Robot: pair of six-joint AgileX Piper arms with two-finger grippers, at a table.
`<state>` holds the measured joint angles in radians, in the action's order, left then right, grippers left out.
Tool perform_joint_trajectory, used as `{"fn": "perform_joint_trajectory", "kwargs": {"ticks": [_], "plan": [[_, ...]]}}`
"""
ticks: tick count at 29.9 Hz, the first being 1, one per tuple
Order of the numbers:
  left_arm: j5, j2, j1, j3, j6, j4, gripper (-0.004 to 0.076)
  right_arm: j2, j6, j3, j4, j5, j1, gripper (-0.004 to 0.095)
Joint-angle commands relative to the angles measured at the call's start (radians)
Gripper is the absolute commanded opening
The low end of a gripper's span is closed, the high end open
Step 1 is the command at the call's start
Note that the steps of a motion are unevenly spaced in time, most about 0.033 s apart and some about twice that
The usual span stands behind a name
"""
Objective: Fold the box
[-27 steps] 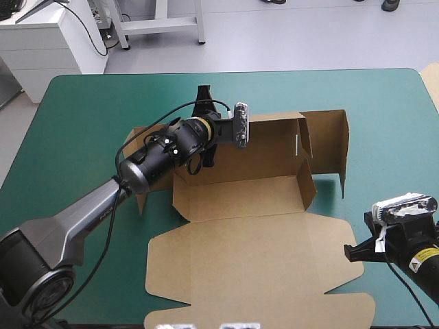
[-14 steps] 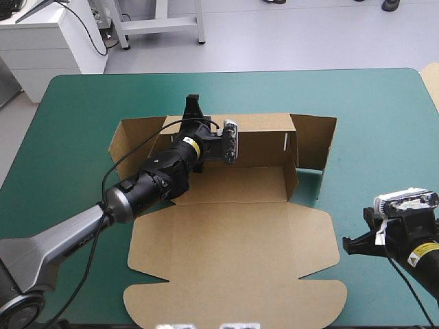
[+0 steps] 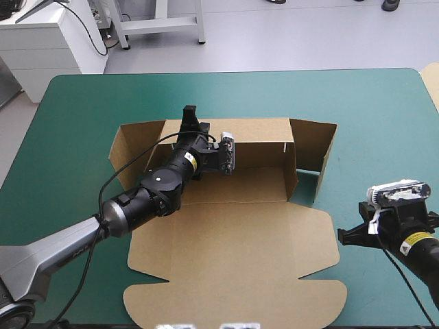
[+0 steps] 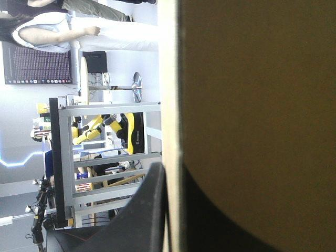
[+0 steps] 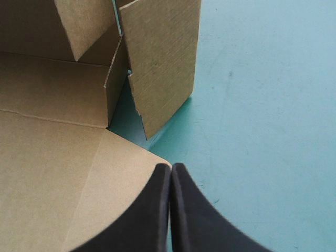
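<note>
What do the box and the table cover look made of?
Box: corrugated cardboard, matte brown; faint ribbing and raw cut edges show. Cover: smooth, low-sheen teal-green sheet, perhaps rubber or vinyl; the look leaves it open.

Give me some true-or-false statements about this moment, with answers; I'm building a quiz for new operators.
1. The left gripper grips the raised far wall of the box. True.
2. The right gripper has its fingers spread wide. False: they meet in one point, shut on nothing.
3. The lid lies flat on the table. True.
4. The right gripper holds the right side flap. False: it is apart from the flap, by the lid's edge.
5. Both side flaps lie flat. False: both stand raised.
</note>
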<state>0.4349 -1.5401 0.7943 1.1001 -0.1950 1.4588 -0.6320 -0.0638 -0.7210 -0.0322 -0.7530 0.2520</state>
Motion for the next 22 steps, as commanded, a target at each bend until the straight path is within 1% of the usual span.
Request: {"fn": "perform_joint_trajectory", "kwargs": {"ticks": [1,5,12,16,22], "plan": [[0.011,0.041,0.003,-0.002,-0.069,0.063,-0.0008,-0.042,0.000,-0.055,0.003,0.077,-0.008,-0.0021],[0.007,0.041,0.003,-0.007,-0.105,0.059,-0.0008,-0.092,0.036,-0.125,0.003,0.077,-0.008,-0.0020],[0.006,0.041,0.003,-0.007,-0.126,0.056,-0.0008,-0.276,0.053,-0.408,-0.010,0.059,-0.008,-0.0020],[0.015,0.041,0.003,-0.007,-0.129,0.051,-0.0008,-0.430,0.105,-0.586,-0.012,0.007,-0.008,-0.0021],[0.013,0.041,0.003,-0.007,-0.149,0.056,-0.0008,-0.681,0.150,-0.829,-0.012,-0.121,-0.008,-0.0021]]}}
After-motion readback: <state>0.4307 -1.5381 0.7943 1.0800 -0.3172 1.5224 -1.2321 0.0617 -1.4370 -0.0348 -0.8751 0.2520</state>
